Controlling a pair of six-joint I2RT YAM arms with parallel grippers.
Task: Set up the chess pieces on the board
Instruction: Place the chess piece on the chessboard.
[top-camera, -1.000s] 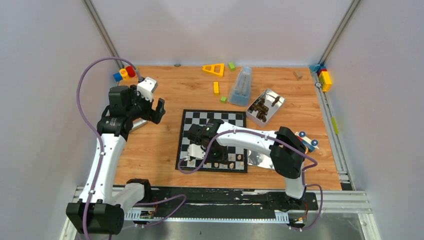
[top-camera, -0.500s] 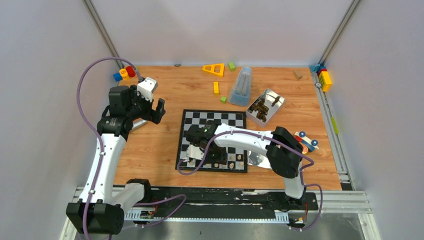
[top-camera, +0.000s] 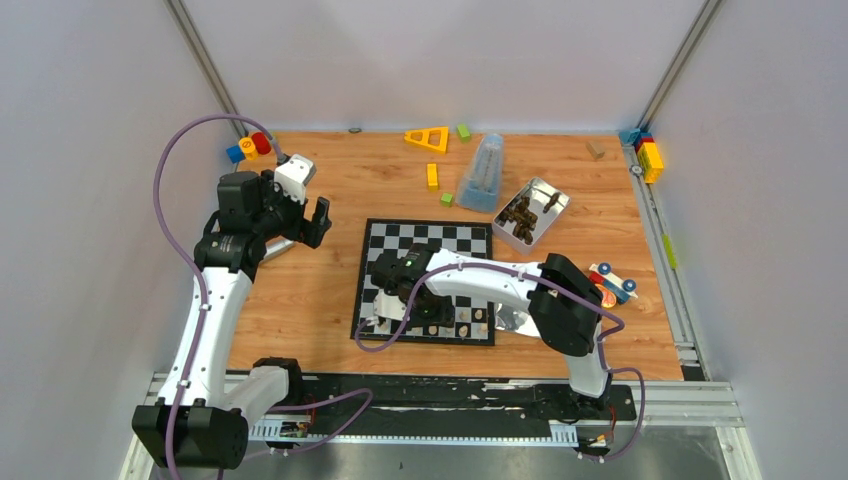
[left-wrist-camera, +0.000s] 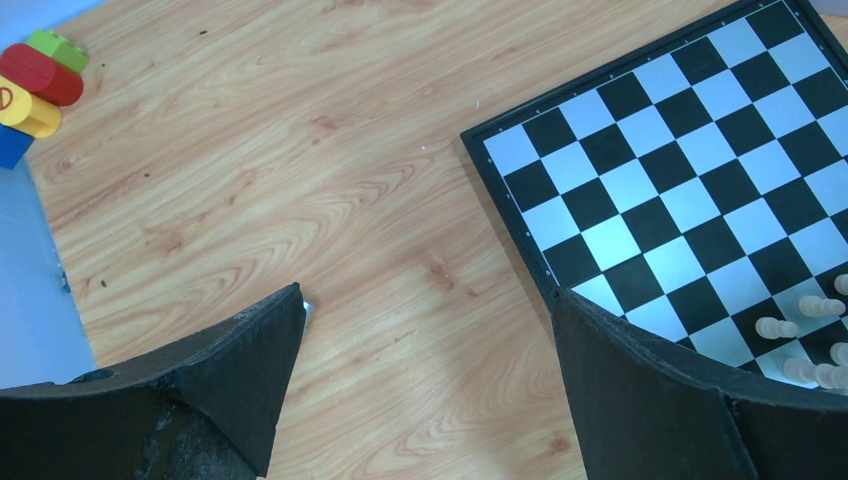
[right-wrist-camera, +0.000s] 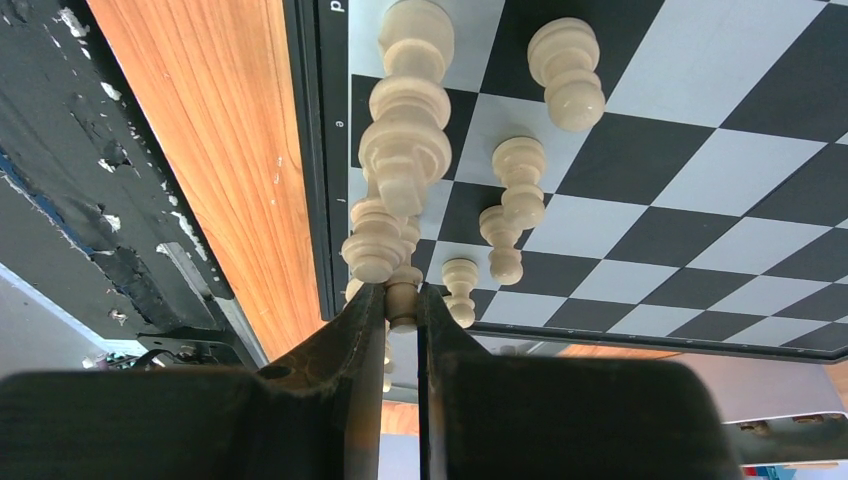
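The right pincer (right-wrist-camera: 401, 296) is low over the near edge of the chessboard (right-wrist-camera: 700, 160), right of its middle. Its two fingers are drawn almost together, pinching a small cream pawn (right-wrist-camera: 403, 308) between their tips. The pawn sits close to the board's black rim, but whether its base touches a square cannot be told. Just beyond the fingertips, the other cream chess pieces (right-wrist-camera: 405, 130) stand crowded on the two rows nearest that edge. A single one stands a little apart, further in. From the top view the right arm covers most of this part of the board, and a few cream men show in the near row to the right of the pincer.

The left pincer (left-wrist-camera: 428, 305) hangs with its fingers spread wide and nothing between them. It is above the bare wooden counter (left-wrist-camera: 300, 150), just off the board's far-left corner and well apart from the pieces. Coloured toy blocks (left-wrist-camera: 35, 80) lie at the counter's far-left edge.
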